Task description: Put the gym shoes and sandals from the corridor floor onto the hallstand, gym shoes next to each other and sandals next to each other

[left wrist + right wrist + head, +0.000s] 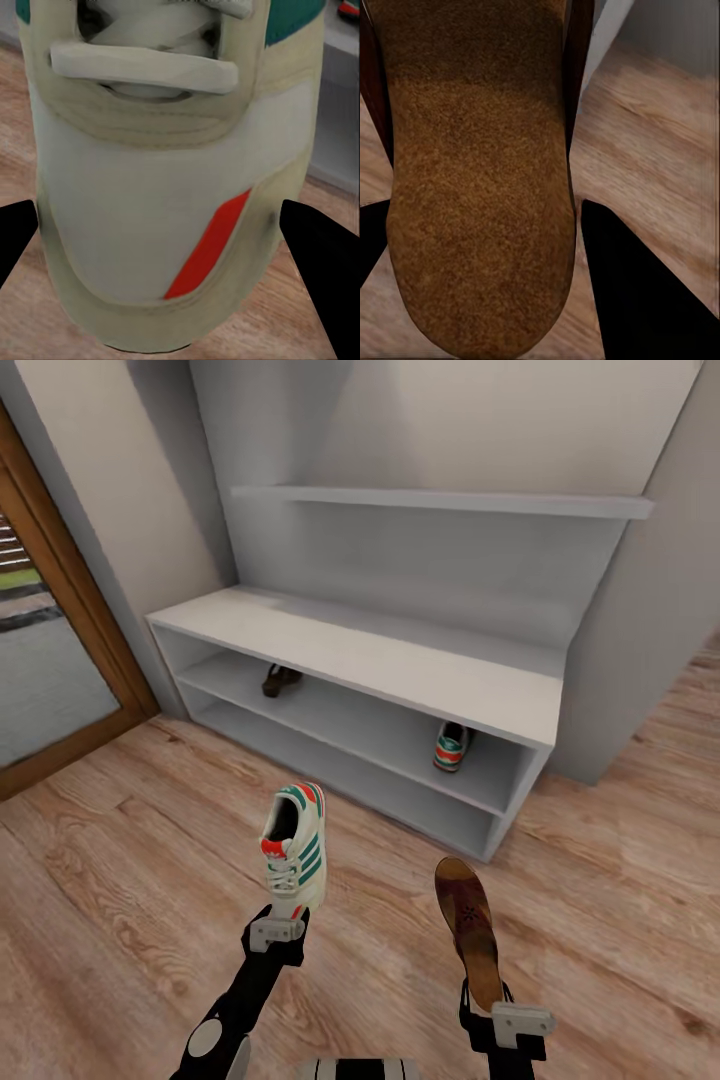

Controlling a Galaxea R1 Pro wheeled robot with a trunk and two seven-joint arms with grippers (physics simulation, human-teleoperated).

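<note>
Two of four shoes are already on the low, wide light-grey hallstand [400,660]: a dark brown leather sandal [281,680] sits toward the left of its upper open compartment, and a white sneaker with green stripes and red-orange heel [452,746] sits toward the right of the same compartment, well apart from each other. Two are in hand, off the light brown wood-plank corridor floor [120,880]. Left gripper [277,932] is clamped on the toe end of the second white lace-up gym shoe [296,845], which stands up from the gripper; the left wrist view shows its dark fingers [322,255] hard against both sides of the toe. Right gripper [497,1015] grips one end of the second dark brown sandal with tan footbed [470,930], the rest reaching toward the rack; the right wrist view shows the footbed [480,195] between the fingers. Judging by layout, what's left: place both, held sneaker beside the shelved one on the right, held sandal beside the shelved one on the left, so the arms are on the opposite sides from their targets. Room, left to right: wood-framed glass door [60,660], grey walls, thin floating wall shelf [440,500] above the rack, plank floor running off to the right.
</note>
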